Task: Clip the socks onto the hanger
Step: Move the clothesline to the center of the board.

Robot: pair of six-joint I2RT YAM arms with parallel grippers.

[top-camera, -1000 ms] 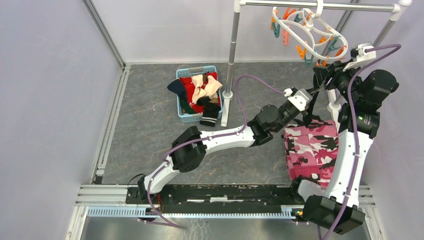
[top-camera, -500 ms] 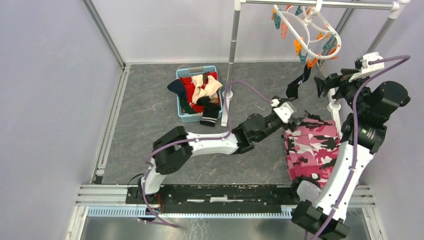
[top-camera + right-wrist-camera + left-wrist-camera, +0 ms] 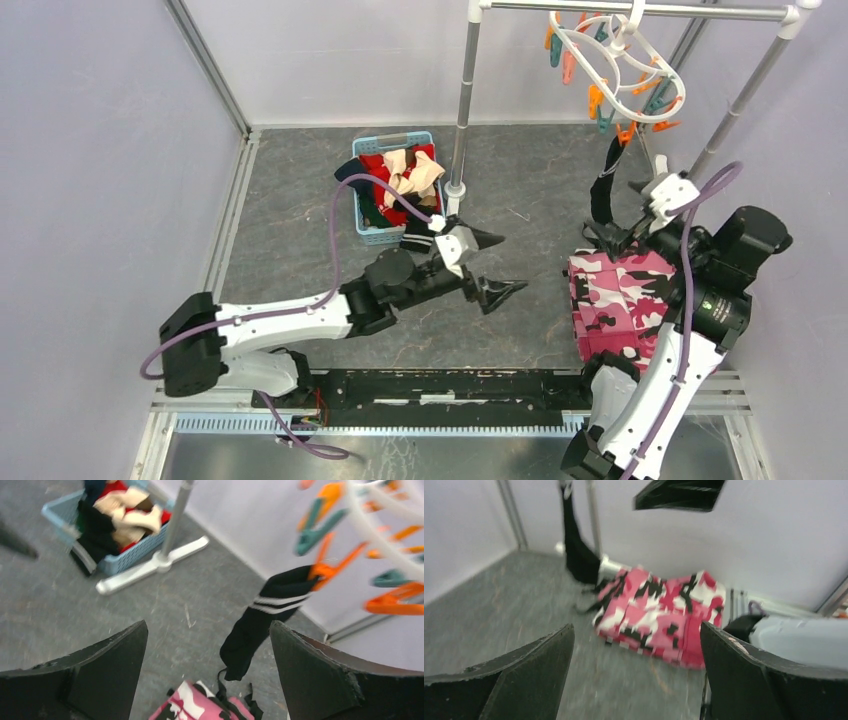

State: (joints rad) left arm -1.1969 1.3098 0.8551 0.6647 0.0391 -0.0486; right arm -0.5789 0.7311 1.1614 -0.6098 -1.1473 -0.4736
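The white hanger [image 3: 615, 60] hangs from the rack bar at the top right, ringed with orange and teal clothespins. A black sock [image 3: 603, 190] with white stripes dangles from an orange clothespin [image 3: 325, 570] and is the same sock [image 3: 260, 620] seen ahead of my right fingers. More socks [image 3: 405, 175], red, beige and dark, fill the blue basket [image 3: 385, 237]. My left gripper [image 3: 508, 263] is open and empty over the floor, well left of the hanging sock [image 3: 576, 550]. My right gripper [image 3: 625, 215] is open and empty just below that sock.
The silver rack's pole [image 3: 462, 110] and its foot [image 3: 155, 565] stand beside the basket [image 3: 55, 512]. A pink camouflage cloth [image 3: 625, 300] lies under the right arm, also the cloth [image 3: 659, 610] ahead of the left fingers. Walls close in on both sides.
Both grippers have opened. The left arm has pulled back leftward and the right arm has dropped away from the hanger. The black sock now hangs from the clothespin by itself.
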